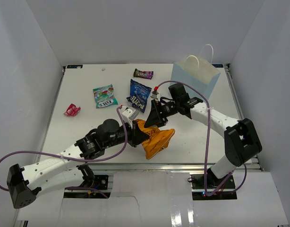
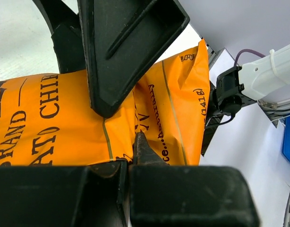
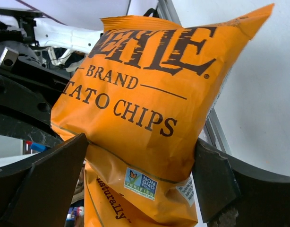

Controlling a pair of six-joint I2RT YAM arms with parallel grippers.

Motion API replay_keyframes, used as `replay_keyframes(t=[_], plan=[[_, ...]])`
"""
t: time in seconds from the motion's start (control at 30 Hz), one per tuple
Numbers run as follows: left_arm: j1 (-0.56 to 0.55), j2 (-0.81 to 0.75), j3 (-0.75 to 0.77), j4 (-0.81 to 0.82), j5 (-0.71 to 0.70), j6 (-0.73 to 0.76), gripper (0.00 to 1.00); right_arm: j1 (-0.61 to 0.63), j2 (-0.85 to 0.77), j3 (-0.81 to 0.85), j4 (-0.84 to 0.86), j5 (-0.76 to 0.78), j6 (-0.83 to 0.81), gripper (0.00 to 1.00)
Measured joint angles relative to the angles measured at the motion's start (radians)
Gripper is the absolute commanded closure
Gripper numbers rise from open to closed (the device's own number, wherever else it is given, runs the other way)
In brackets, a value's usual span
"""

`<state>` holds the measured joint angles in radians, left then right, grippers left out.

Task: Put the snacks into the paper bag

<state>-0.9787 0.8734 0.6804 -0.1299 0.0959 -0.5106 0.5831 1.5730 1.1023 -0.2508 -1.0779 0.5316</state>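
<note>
A: Where is the orange chip bag to be found?

B: It is seen near the front middle of the table, between the two arms, well apart from the paper bag, which stands upright at the far right corner.

A: How is the left end effector set?

B: It is closed on the chip bag. In the left wrist view the fingers are seen clamped across a fold of the orange film, with the printed lettering running beneath them.

A: And the right end effector?

B: Its jaws are spread wide, and the chip bag is framed between them. In the right wrist view, each finger is met by an edge of the packet, and the "CHIPS" lettering is seen just above the jaw line. Whether the bag is pressed by them or only flanked cannot be told.

A: What else is laid out on the table?

B: A teal-white bag is seen left of centre, with a dark blue bag just to its right. A small dark purple candy pack lies beyond them, near the far edge. A red-pink wrapper is placed by itself towards the left edge. All four lie outside the paper bag.
</note>
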Motion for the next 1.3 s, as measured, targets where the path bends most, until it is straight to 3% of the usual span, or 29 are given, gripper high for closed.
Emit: replay_keyframes(t=[0.07, 0.17, 0.4, 0.53, 0.63, 0.77, 0.8, 0.9, 1.0, 1.03, 1.13, 1.3], plan=[[0.000, 0.000, 0.000, 0.006, 0.000, 0.011, 1.00, 0.000, 0.000, 0.000, 0.019, -0.014, 0.020, 0.25], [0.000, 0.000, 0.000, 0.013, 0.000, 0.018, 1.00, 0.000, 0.000, -0.005, 0.048, -0.035, 0.055, 0.40], [0.000, 0.000, -0.016, 0.037, 0.003, 0.012, 0.99, 0.000, -0.012, -0.007, 0.084, -0.052, 0.069, 0.62], [0.000, 0.000, -0.048, 0.063, 0.013, -0.008, 0.96, 0.000, -0.021, -0.003, 0.062, -0.040, -0.005, 0.68], [0.000, -0.005, -0.070, 0.075, 0.016, -0.027, 0.87, 0.000, -0.024, 0.026, -0.003, -0.019, -0.109, 0.70], [0.002, -0.022, -0.098, 0.091, 0.018, -0.051, 0.70, 0.000, -0.036, 0.075, -0.091, -0.003, -0.276, 0.75], [0.002, -0.028, -0.104, 0.092, 0.020, -0.058, 0.59, 0.001, -0.041, 0.086, -0.114, -0.001, -0.319, 0.76], [0.002, -0.053, -0.121, 0.088, 0.026, -0.072, 0.44, 0.001, -0.051, 0.124, -0.176, 0.016, -0.424, 0.83], [0.002, -0.101, -0.137, 0.074, 0.028, -0.085, 0.41, 0.002, -0.061, 0.152, -0.219, 0.043, -0.498, 0.85], [0.002, -0.121, -0.143, 0.071, 0.028, -0.090, 0.33, 0.002, -0.066, 0.159, -0.227, 0.051, -0.517, 0.85], [0.002, -0.199, -0.171, 0.065, 0.032, -0.108, 0.31, 0.002, -0.079, 0.172, -0.241, 0.071, -0.558, 0.92], [0.002, -0.307, -0.218, 0.037, 0.023, -0.138, 0.30, -0.001, -0.093, 0.187, -0.269, 0.110, -0.610, 0.92]])
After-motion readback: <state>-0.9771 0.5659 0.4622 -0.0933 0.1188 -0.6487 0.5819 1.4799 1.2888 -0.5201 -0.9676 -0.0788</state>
